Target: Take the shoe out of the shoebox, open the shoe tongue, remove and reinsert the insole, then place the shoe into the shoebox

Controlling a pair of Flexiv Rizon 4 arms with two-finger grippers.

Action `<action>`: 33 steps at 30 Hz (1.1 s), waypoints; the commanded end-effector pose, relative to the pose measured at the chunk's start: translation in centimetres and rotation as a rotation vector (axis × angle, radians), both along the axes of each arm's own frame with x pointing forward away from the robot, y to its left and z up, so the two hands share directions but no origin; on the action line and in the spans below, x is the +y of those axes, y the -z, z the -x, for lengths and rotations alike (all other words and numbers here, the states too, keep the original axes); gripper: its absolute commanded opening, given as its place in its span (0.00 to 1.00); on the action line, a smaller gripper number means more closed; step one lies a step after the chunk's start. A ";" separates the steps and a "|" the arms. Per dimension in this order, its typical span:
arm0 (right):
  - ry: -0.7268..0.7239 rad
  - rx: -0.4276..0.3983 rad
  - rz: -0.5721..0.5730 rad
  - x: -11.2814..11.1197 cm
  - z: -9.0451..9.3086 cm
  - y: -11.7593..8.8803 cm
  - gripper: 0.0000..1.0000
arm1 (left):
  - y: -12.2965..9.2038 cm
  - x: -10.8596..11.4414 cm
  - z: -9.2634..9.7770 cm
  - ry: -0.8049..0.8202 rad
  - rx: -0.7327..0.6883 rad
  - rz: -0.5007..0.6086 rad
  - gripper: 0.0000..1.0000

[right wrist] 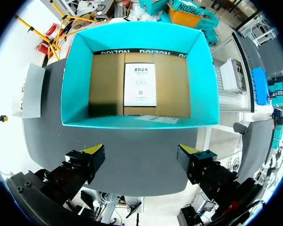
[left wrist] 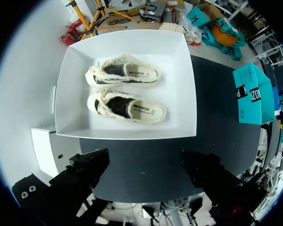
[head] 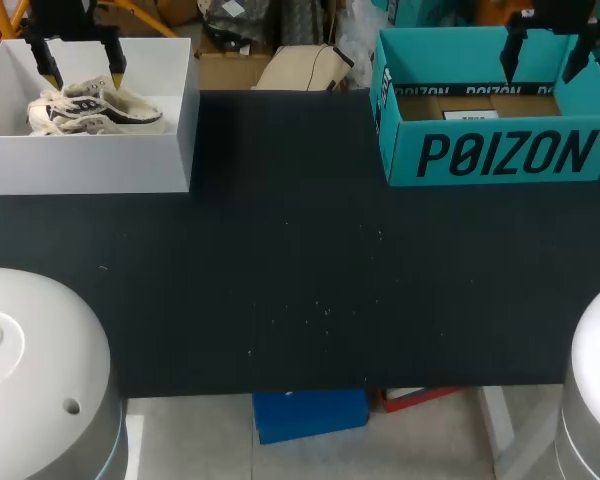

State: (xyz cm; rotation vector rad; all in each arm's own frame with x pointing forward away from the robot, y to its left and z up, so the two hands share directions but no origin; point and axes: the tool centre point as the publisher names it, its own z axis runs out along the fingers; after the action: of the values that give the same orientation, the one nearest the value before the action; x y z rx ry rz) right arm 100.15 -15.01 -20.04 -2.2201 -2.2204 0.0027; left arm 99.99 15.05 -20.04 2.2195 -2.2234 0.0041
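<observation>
Two cream low-top shoes with dark uppers lie side by side in the white box (left wrist: 188, 89), one shoe (left wrist: 122, 74) farther from my gripper and the other shoe (left wrist: 127, 107) nearer. In the head view the shoes (head: 95, 108) sit just behind the box's (head: 90, 160) front wall. My left gripper (head: 83, 72) hangs above them, open and holding nothing; in its own view the left gripper (left wrist: 145, 165) is well above the box. The teal shoebox (head: 500, 155) stands at the far right with only a white sheet (right wrist: 139, 84) on its cardboard floor. My right gripper (head: 545, 55) is open above it, and its own view shows the right gripper (right wrist: 141, 151) high over the teal shoebox (right wrist: 75, 75).
The black table mat (head: 300, 280) stretches between the two boxes. Both boxes stand at the table's far edge, white at the left and teal at the right.
</observation>
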 end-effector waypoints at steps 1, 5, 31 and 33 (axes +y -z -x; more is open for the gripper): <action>0.000 0.000 0.000 0.0 0.0 0.0 1.00 | -0.1 0.1 0.4 0.172 -0.021 -0.014 1.00; 0.000 0.000 0.000 0.0 0.0 0.0 1.00 | 0.0 0.3 0.5 0.370 -0.072 -0.137 1.00; 0.000 0.000 0.000 0.0 0.0 0.0 1.00 | -1.1 -0.7 0.1 1.236 -0.235 -0.031 1.00; 0.000 0.000 0.000 0.0 0.0 0.0 1.00 | -1.1 -0.7 0.1 1.236 -0.235 -0.031 1.00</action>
State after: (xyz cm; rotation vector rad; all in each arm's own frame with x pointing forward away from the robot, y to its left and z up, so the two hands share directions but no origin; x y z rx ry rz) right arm 100.16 -15.02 -20.06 -2.2195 -2.2207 0.0017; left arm 100.10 13.84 -18.71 1.1086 -3.1295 0.1067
